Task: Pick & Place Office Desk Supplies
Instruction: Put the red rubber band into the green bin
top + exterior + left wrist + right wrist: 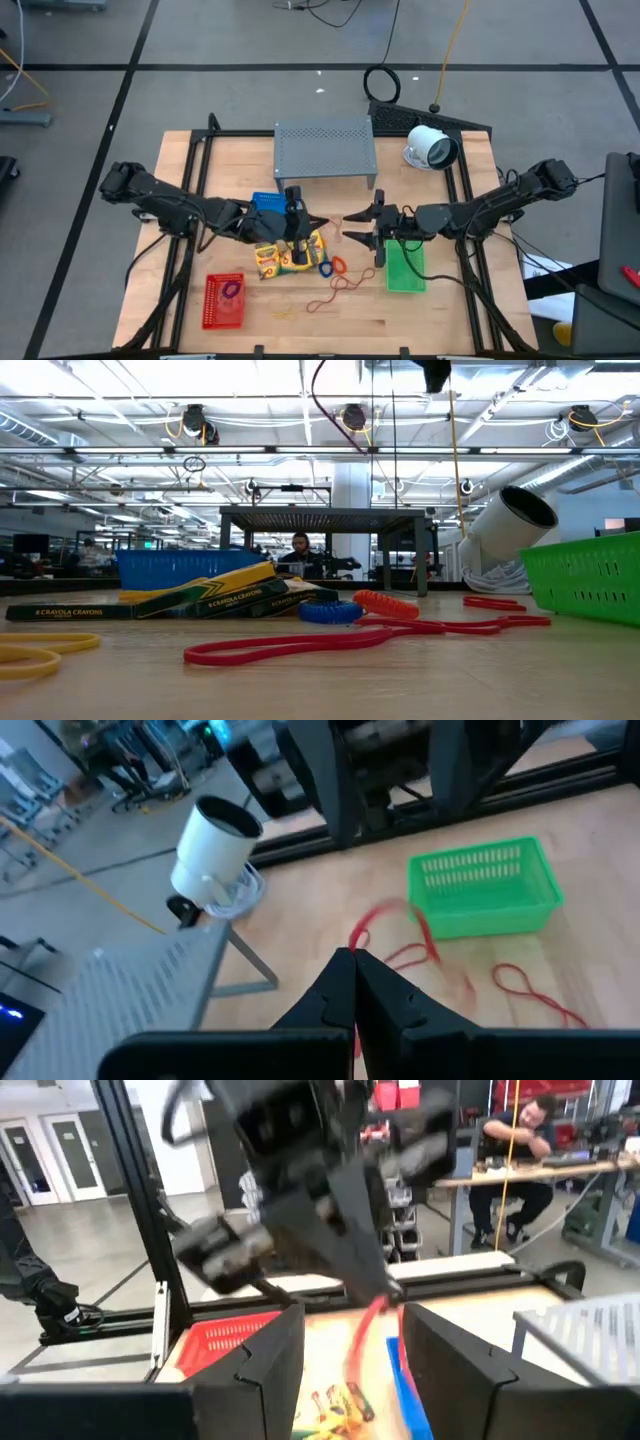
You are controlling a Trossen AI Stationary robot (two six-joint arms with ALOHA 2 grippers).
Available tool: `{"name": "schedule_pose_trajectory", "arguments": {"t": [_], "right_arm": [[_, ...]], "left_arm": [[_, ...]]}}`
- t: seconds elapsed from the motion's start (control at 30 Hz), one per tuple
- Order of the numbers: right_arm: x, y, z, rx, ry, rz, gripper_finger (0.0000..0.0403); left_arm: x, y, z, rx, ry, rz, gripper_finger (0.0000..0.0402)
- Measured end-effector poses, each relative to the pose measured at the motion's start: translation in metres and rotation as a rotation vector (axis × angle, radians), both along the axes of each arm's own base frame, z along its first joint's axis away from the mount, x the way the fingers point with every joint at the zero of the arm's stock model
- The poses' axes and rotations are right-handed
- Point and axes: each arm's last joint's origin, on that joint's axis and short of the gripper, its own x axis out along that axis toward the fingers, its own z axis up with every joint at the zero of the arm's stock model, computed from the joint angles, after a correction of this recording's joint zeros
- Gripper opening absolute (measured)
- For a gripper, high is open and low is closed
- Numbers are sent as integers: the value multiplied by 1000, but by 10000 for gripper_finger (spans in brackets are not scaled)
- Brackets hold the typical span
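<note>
Red basket (224, 301): purple band already in. Loose bands (338, 283) on the worktop, crayon packs (290, 254) by the blue basket (266, 202), unsorted. Left pincer (325, 222) pinched shut on a red band (366, 1330), lifted mid-worktop. Right pincer (354, 226) open, empty, facing it. Green basket (405, 270) looks empty. Est. early, most items left.

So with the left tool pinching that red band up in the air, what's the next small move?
Probably a handover: ease the right tool forward so its open fingers straddle the red rubber band. The left tool is shut on the band, which hangs from it just ahead of the right tool, and the green basket lies on the right arm's side.
</note>
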Motion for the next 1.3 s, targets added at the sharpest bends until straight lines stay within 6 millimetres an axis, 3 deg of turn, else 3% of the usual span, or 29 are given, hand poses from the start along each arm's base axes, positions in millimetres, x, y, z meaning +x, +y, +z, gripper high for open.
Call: {"name": "schedule_pose_trajectory", "arguments": {"t": [0.37, 0.9, 1.03, 1.17, 1.3], "right_arm": [[11, 2, -15, -8, 37, -24, 160], [28, 2, -27, 7, -24, -37, 157], [28, 2, -26, 10, -34, -18, 113], [28, 3, -24, 6, -48, 17, 23], [28, 3, -22, -7, -67, 16, 4]], "left_arm": [[3, 1, 19, 52, -63, -21, 0], [5, 3, 21, 54, -87, -44, 0], [5, 3, 21, 57, -86, -45, 0], [5, 3, 21, 58, -86, -45, 0], [5, 3, 21, 59, -84, -45, 0]]}}
